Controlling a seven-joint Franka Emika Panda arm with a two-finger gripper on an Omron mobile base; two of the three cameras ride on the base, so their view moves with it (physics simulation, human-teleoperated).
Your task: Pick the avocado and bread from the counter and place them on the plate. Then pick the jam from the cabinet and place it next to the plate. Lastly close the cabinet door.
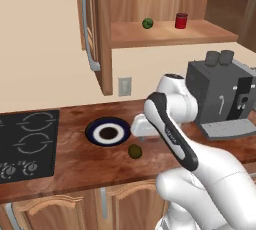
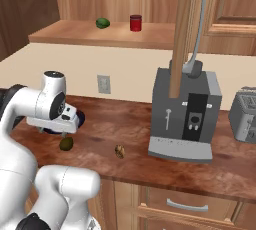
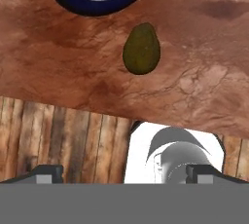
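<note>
Right now the avocado [image 1: 134, 151] lies on the tabletop [image 1: 70, 166] just beside the plate [image 1: 107, 132], on the side toward the tabletop's front edge, apart from the rim and not yet on it. It looks small, light and firm, with a smooth rounded skin that could slip or roll if nudged. The safest hold is probably across its narrower middle, with the fingers square to its long axis, which in the hand view runs roughly toward the plate. The bread [image 2: 119, 151] sits farther along the tabletop toward the coffee machine [image 2: 186, 115], also near the front edge.

Above the avocado hangs the end effector [image 2: 64, 133], pointing down, with the wrist bent over the tabletop between the plate and the front edge. In the hand view its fingertips [image 3: 44, 173] stand far apart at the bottom corners, so it is spread wide and holds nothing. The avocado lies ahead of them, so the hand probably needs to shift toward the plate before descending.

On the cabinet [image 1: 170, 33] shelf the jam [image 1: 181, 20] stands beside a green ball [image 1: 147, 23], and the cabinet door [image 1: 97, 29] hangs swung out.
</note>
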